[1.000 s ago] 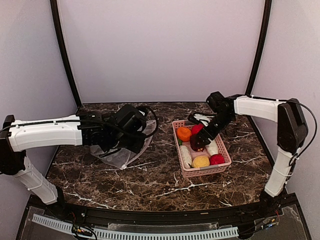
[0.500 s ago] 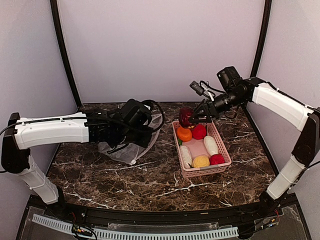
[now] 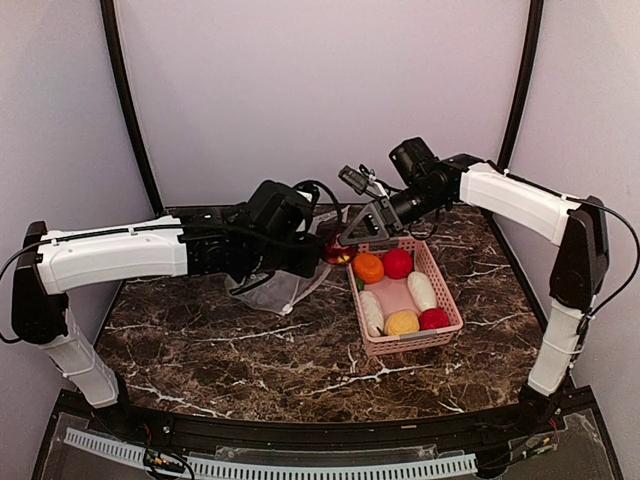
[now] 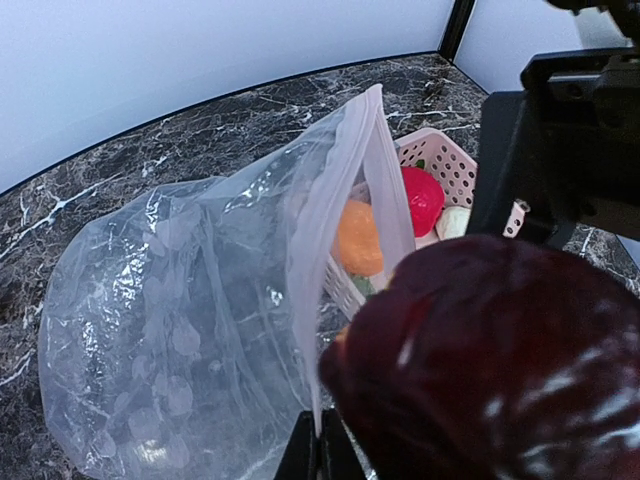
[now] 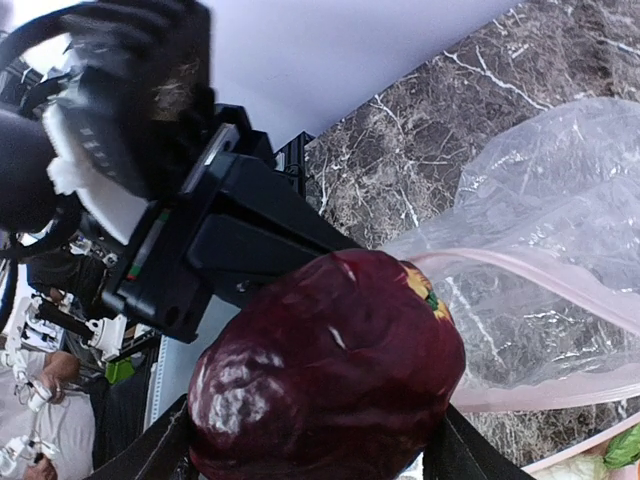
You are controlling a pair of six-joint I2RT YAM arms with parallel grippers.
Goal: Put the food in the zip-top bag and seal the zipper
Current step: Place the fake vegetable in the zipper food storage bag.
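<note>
From above, the right tool [image 3: 352,238], clamped on a dark red ball [image 3: 337,252], reaches from upper right to centre frame, arm stretched past the pink basket [image 3: 415,343]. The left tool [image 3: 314,256], pinched shut on the edge of the bag [image 3: 275,292], holds its mouth up over the desk [image 3: 250,360].

Left wrist view: only one lip is held and the mouth looks narrow, so the ball might hit the rim and drop outside.

Right wrist view: the ball is at lower centre, just short of the mouth.
</note>
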